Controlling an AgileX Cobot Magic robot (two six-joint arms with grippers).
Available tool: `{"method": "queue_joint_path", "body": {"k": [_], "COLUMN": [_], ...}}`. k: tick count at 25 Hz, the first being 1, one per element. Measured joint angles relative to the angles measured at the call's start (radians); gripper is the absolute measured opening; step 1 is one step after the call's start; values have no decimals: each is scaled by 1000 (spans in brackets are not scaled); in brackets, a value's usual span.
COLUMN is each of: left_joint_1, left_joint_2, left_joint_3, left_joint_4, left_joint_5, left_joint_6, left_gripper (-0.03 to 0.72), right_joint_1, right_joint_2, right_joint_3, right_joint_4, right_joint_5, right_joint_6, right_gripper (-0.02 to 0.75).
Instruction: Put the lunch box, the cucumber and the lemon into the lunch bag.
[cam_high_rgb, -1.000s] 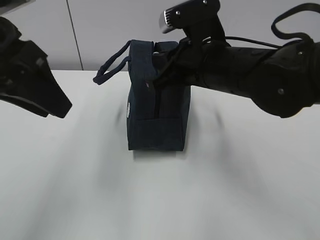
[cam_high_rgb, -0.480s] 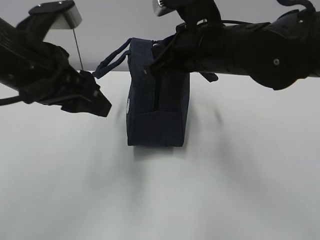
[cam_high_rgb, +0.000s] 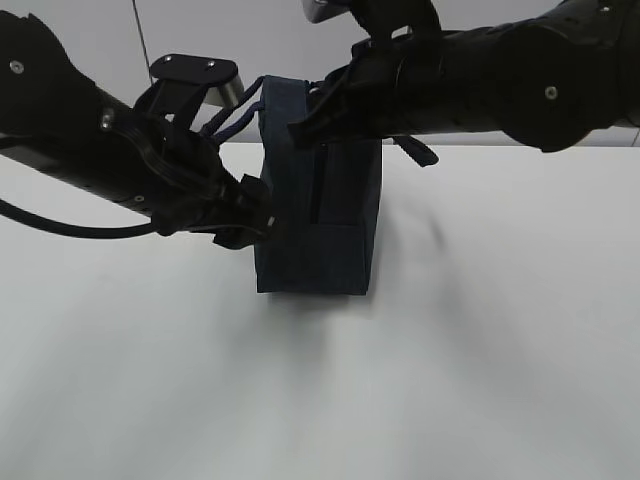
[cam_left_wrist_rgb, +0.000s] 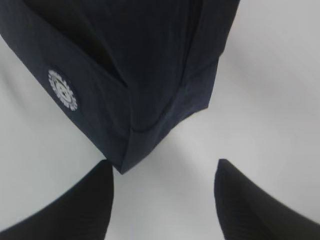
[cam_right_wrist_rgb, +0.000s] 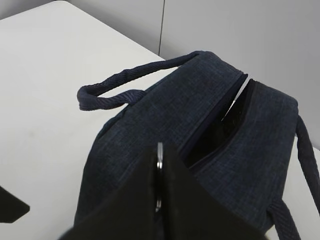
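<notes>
Lunch bag (cam_left_wrist_rgb: 150, 75) top cut off (left wrist view); interior dark.

A white table (cam_high_rgb: 480, 350) spreads below a pale grey wall (cam_high_rgb: 200, 40) with one dark vertical seam.

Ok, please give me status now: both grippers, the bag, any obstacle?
Left gripper open at lunch bag lower corner, touching nothing. Right gripper shut on zipper ring. Zipper partly open. No obstacle seen.
</notes>
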Motion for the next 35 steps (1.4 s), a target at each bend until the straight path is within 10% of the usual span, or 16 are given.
{"method": "queue_joint_path", "body": {"k": [14, 23, 35], "left_joint_1": [-8, -10, -10], "left_joint_2": [96, 112, 112], "left_joint_3": [0, 0, 0], "left_joint_4": [-46, -60, -40], "left_joint_5": [-193, -238, -163], "left_joint_6": [0, 1, 4], "left_gripper": [443, 17, -10], "right_joint_1": [0, 0, -33], "right_joint_2": [0, 0, 0], "right_joint_3": [0, 0, -36], "right_joint_4": [82, 97, 131], "right_joint_5": [25, 30, 39], "right_joint_6": [4, 41, 45], "right_gripper": [0, 0, 0]}}
